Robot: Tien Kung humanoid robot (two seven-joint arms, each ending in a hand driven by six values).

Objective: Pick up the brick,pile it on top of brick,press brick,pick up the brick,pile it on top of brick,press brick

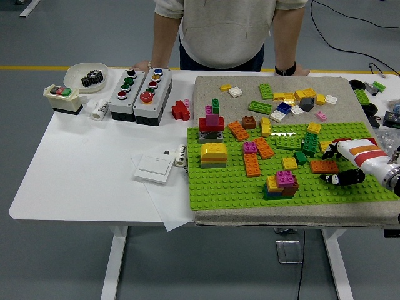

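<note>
On the right edge of the green baseplate (212, 187), right hand (350, 164) rests low, fingers (340, 179) loosely spread, holding nothing. Orange brick (324, 166) lies on the plate just beside the hand, between thumb and fingers; can't tell if touching. Left hand out of view. Small stack with pink brick (287, 178) on top sits near the plate's front, apart from the hand. Yellow-topped stack (214, 154) at plate's left, red-and-pink tower (212, 124) behind it. Loose bricks scattered on the mat (206, 87) beyond. Button boxes (139, 87) on the white desk (75, 169), far left. Person stands at the far side, both hands resting on the desk edge.
</note>
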